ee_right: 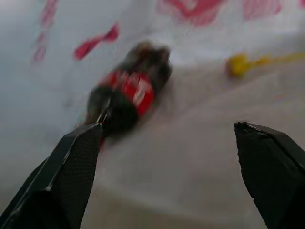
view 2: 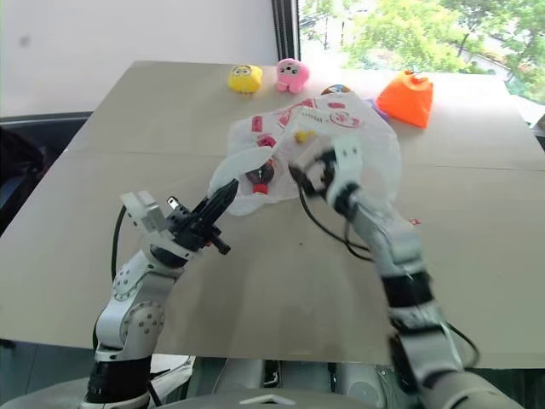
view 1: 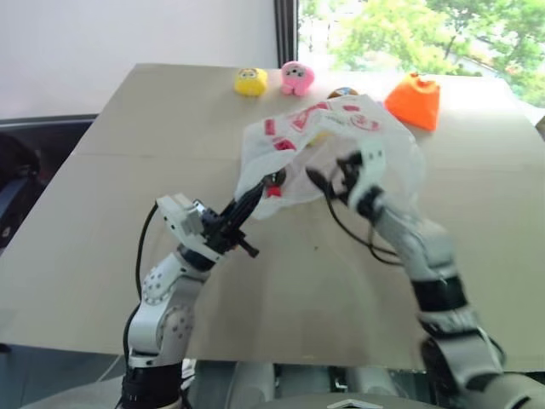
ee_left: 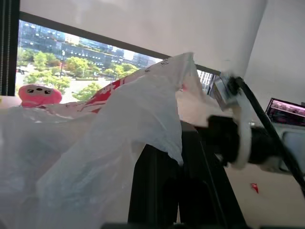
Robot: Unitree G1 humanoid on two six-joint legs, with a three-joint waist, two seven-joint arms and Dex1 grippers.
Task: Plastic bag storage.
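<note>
Left gripper's closed fingers pinch near edge of plastic bag [view 1: 328, 145], bag lifted above table [view 1: 102, 213], orange pouch [view 1: 415, 100] just beyond bag. Left wrist view: bag film draped over pressed-together fingers [ee_left: 162, 186]. Right wrist view: right gripper [ee_right: 169, 143] spread wide, nothing held, bag film ahead.

Bright window [view 1: 409, 34] backlight, glare, blurred right wrist view

An office or lab room: a plain tan bench [view 1: 102, 256], a window [view 1: 409, 34] behind the bench showing trees, and a lit monitor [ee_left: 286, 112] nearby.
</note>
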